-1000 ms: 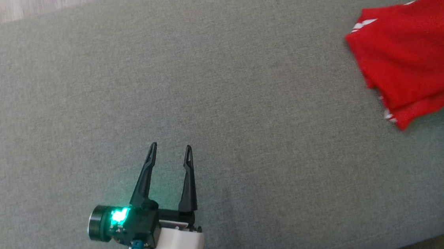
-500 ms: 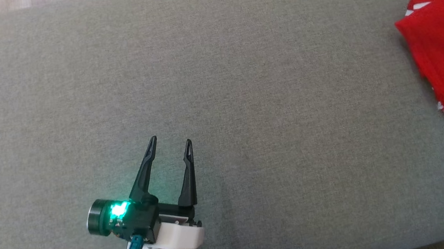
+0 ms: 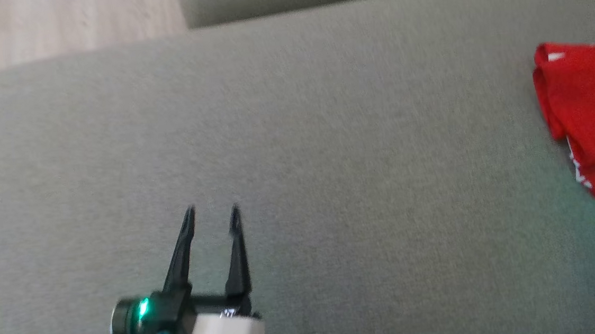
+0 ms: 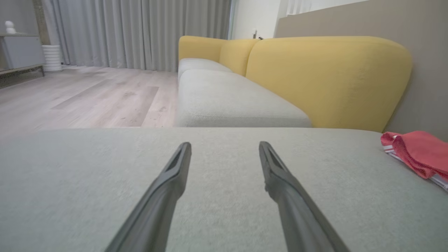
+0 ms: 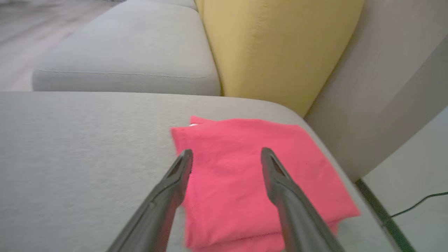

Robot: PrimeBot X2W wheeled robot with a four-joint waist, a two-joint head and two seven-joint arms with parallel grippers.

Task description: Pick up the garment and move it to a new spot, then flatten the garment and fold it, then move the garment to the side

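Note:
The folded red garment point(image 3: 588, 112) with white trim lies at the right end of the grey seat cushion point(image 3: 329, 159), cut off by the head view's right edge. In the right wrist view the garment point(image 5: 245, 182) lies flat under my open right gripper point(image 5: 226, 154), whose fingers hover above it with nothing between them. My left gripper point(image 3: 211, 216) stands open over bare cushion at the lower left, far from the garment. The left wrist view has the left gripper point(image 4: 224, 147) above the cushion and the garment point(image 4: 416, 154) at its right edge.
A yellow backrest point(image 4: 329, 77) and a second grey seat point(image 4: 227, 101) stand beyond the cushion. Wooden floor point(image 3: 52, 21) lies past the cushion's far left corner. To the right of the cushion, a beige wall point(image 5: 385, 91) and a floor cable point(image 5: 416, 204).
The head view has shifted and blurred, so the cushion's far edge and the floor now show. The garment sits lower at the right edge. The left gripper stays open.

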